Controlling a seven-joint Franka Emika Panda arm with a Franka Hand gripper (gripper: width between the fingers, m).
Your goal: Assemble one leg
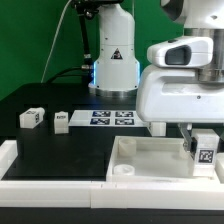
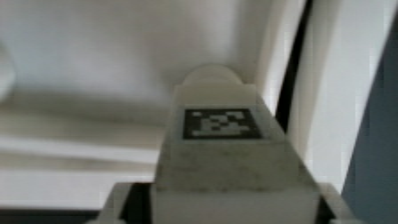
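- The pincer (image 1: 203, 150) grips one leg (image 1: 204, 155), tag facing out, just above the white panel (image 1: 140, 160) near its corner at the exterior view's right.
- Judged: picked and carried; seating in the socket remains.
- Three more legs (image 1: 31, 118) wait on the bench (image 1: 40, 140).
- The panel's raised rim crowds the descent; open room lies leftward.
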